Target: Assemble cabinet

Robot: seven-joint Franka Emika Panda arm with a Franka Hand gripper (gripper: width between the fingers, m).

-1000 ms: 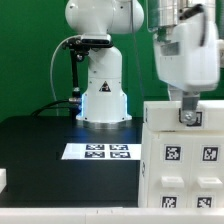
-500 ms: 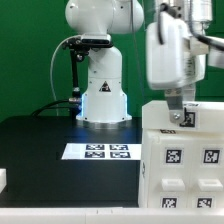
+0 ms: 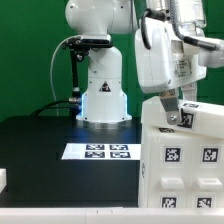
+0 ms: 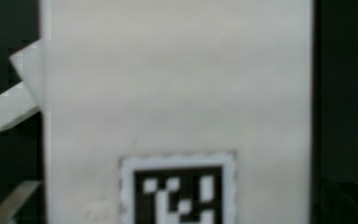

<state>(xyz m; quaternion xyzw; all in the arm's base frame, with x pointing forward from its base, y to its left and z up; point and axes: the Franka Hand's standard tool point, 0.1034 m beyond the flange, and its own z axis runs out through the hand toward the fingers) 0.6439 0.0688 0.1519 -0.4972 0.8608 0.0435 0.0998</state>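
Half the cabinet (image 3: 186,160) is cut off; jaws (image 3: 177,116) on its top, grip unclear

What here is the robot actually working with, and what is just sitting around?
In use:
- the cabinet, the big white box with square tags
- the gripper, down at the cabinet's top edge

Just there:
- the marker board, flat on the black table
- a small white block at the exterior view's left edge
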